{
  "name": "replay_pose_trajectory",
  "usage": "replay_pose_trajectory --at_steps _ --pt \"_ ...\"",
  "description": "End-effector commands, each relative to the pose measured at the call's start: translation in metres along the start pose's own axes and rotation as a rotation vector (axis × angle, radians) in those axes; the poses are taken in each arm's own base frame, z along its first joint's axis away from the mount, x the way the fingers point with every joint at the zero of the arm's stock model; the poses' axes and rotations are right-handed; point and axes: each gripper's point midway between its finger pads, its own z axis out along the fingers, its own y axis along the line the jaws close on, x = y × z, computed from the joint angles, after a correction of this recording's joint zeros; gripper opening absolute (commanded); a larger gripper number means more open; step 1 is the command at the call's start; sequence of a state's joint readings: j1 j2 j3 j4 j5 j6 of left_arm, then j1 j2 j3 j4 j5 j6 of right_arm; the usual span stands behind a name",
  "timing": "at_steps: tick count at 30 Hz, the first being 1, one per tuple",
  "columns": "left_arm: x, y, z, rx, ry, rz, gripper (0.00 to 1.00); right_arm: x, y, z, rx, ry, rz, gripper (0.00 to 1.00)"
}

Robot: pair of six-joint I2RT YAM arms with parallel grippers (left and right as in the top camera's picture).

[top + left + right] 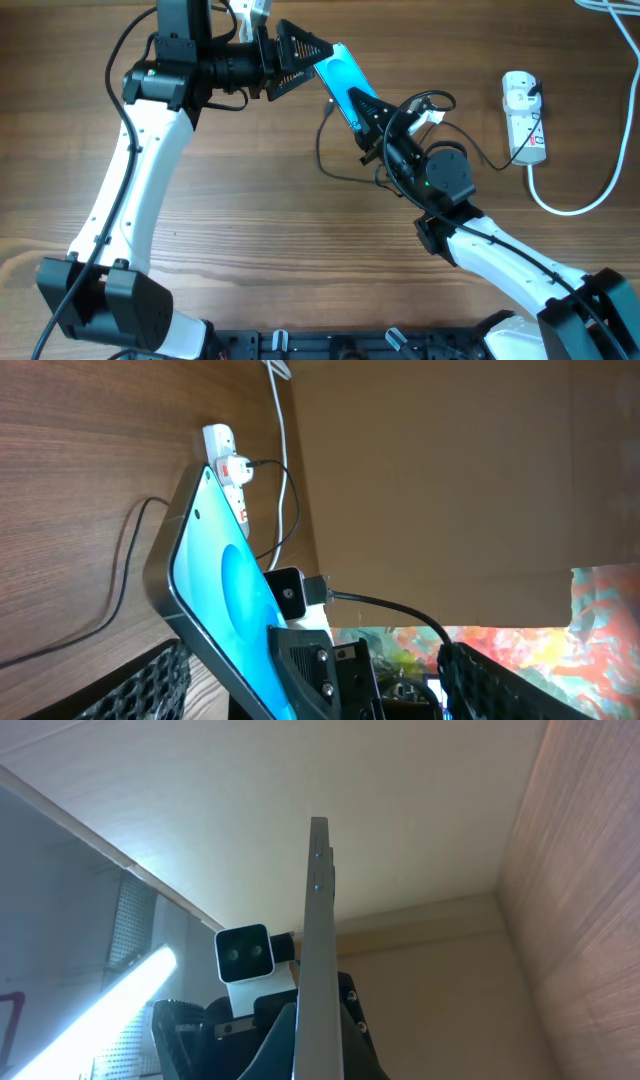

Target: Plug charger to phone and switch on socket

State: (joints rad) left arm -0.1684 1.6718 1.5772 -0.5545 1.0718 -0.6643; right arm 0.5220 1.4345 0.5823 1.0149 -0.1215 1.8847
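Handling the phone [338,78] calls for care. Treat it as a rigid, light slab with a glass face. It is smooth enough to slip from a loose grip and likely to crack if dropped. It is held off the surface [250,220], tilted, with the turquoise screen upward, between the two arms.

The right tool [370,117] appears clamped across the thickness of the phone, at the end nearer the socket [522,112]. The right wrist view shows the phone edge-on, rising from where that tool closes. The left tool [315,60] is at the opposite end with its fingers [150,680] spread well apart. One finger is under the phone and one over it, and neither visibly presses on a face.

The charger [125,570] is a thin, limp black cable. It lies in loops on the surface beneath and beside the phone and runs off toward the socket. Its connector tip is visible in the overhead view.

Recommended hold, as a judgement:
- **Phone:** grip it on its flat faces or long edges, clear of the short end that takes the connector.
- **Charger:** take it just behind the connector, where it is stiffest. Farther back, the cable will probably buckle instead of pushing in. Expect the trailing loops to drag or snag on the arms.
- **Socket:** it looks light and may slide when its switch is pressed.
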Motion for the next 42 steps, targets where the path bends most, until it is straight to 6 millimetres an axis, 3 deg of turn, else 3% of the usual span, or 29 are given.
replay_pose_trajectory --at_steps 1,5,9,11,14,24,36,42 --pt "0.003 0.005 0.004 0.002 0.020 -0.023 0.83 0.002 0.024 0.007 -0.070 -0.010 -0.014 0.04" --pt "0.004 0.016 0.004 -0.053 0.003 -0.060 0.79 0.004 0.032 0.010 -0.085 -0.005 -0.015 0.04" --pt "0.011 0.014 0.016 -0.070 0.019 -0.046 0.77 0.007 0.036 0.022 -0.043 -0.001 -0.012 0.04" --pt "0.013 0.016 0.022 -0.098 0.012 -0.038 0.72 0.014 0.038 0.026 -0.037 0.012 -0.009 0.04" --pt "0.011 0.020 0.025 -0.127 -0.009 -0.070 0.63 0.015 0.029 0.026 -0.002 0.008 0.008 0.04" --pt "0.000 0.020 0.025 -0.137 -0.064 -0.133 0.48 0.019 0.018 0.026 0.041 0.023 0.046 0.04" --pt "0.009 0.021 0.035 -0.170 -0.053 -0.147 0.41 0.024 0.028 0.026 -0.004 0.035 0.058 0.04" --pt "0.008 0.023 0.035 -0.178 -0.066 -0.183 0.28 0.027 0.026 0.026 0.008 0.055 0.058 0.04"
